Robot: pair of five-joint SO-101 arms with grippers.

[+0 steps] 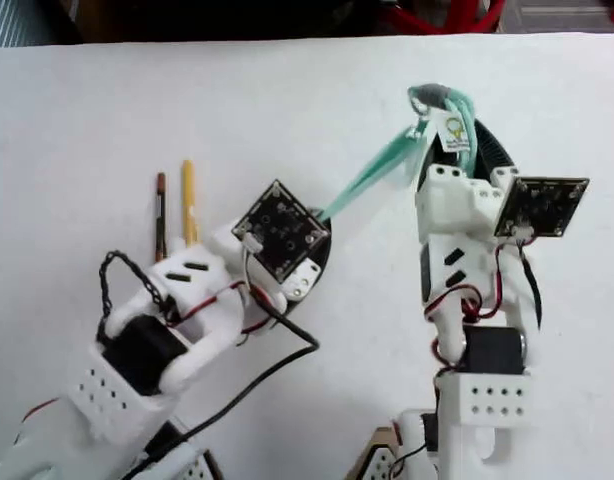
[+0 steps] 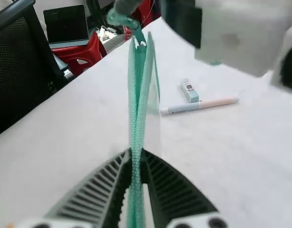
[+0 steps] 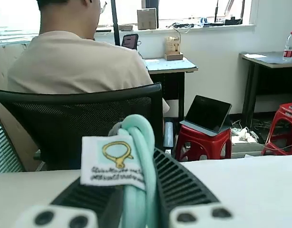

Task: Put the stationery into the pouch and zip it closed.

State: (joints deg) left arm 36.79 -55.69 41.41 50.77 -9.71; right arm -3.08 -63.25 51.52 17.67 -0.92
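Note:
A teal pouch (image 1: 372,172) hangs stretched edge-up between both arms above the white table (image 1: 107,110). My left gripper (image 1: 319,215) is shut on its nearer end, the jaws pinching the teal fabric (image 2: 139,95) in the left wrist view (image 2: 136,154). At the far end my right gripper (image 1: 442,118) is shut on the pouch's loop (image 3: 139,137), beside a white label (image 3: 112,161). A brown pencil (image 1: 160,215) and a yellow pen (image 1: 189,205) lie side by side left of the left arm. A pale pen (image 2: 198,105) and a small teal-and-white stick (image 2: 189,90) lie on the table beyond the pouch.
The right arm's white body (image 2: 231,33) looms close over the pouch's far end. A black cable (image 1: 277,360) trails from the left arm across the table. Past the table's far edge stand a black chair (image 3: 89,114) and red stools (image 3: 203,140).

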